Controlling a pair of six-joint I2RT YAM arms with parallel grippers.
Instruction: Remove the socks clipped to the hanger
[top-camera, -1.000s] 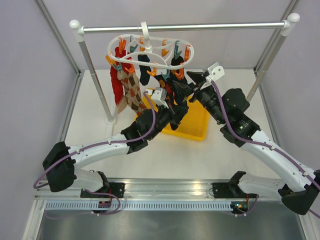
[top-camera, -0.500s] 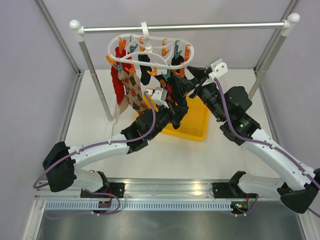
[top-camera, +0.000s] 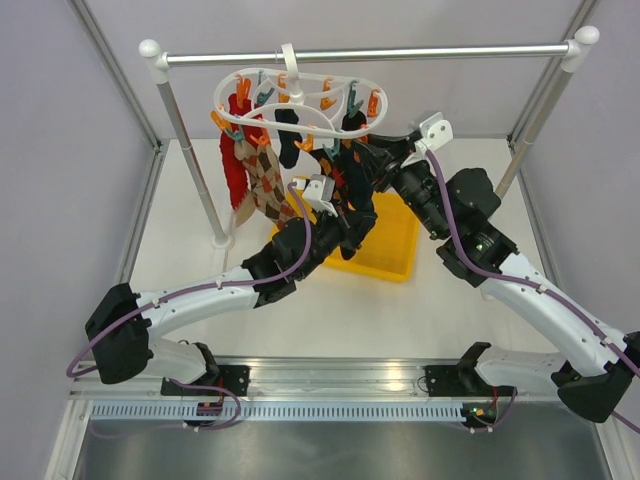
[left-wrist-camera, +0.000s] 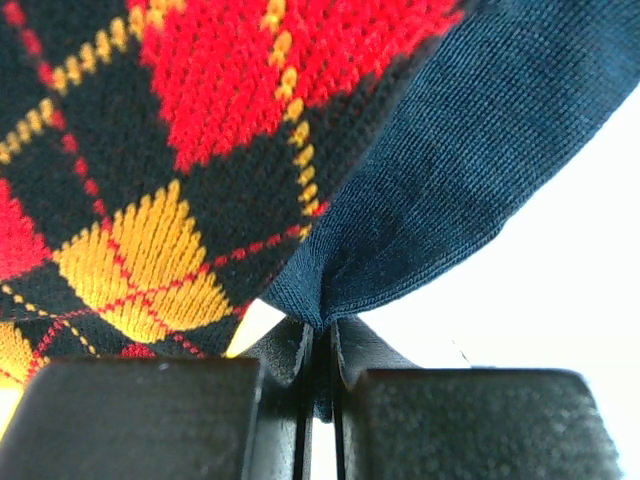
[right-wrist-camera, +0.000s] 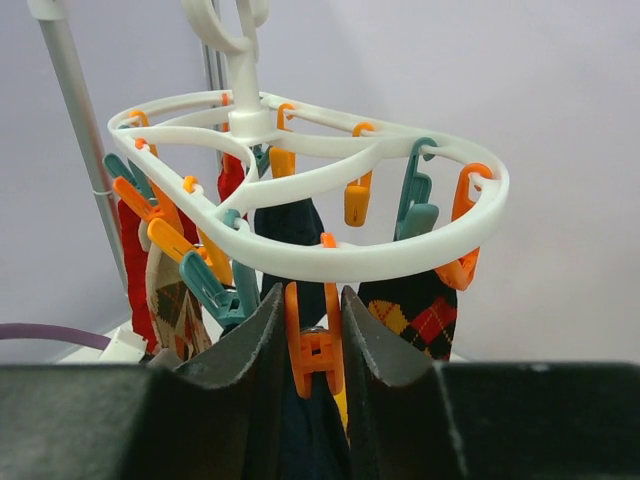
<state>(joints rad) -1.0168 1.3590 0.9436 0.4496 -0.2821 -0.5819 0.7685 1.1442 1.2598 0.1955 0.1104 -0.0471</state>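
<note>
Orange peg (right-wrist-camera: 312, 358) clamped by right tool (right-wrist-camera: 312, 300), presumably to spring it open; left tool (left-wrist-camera: 320, 340), below it, pinches navy sock hem (left-wrist-camera: 460, 180) for pull-off.

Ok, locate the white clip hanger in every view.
Top external: hanger upper centre, on the rail.
Left wrist: absent; only socks.
Right wrist: upper half, above the right end effector closed on an orange peg.
Shared landmark: upright post left of it, top and right wrist.
</note>
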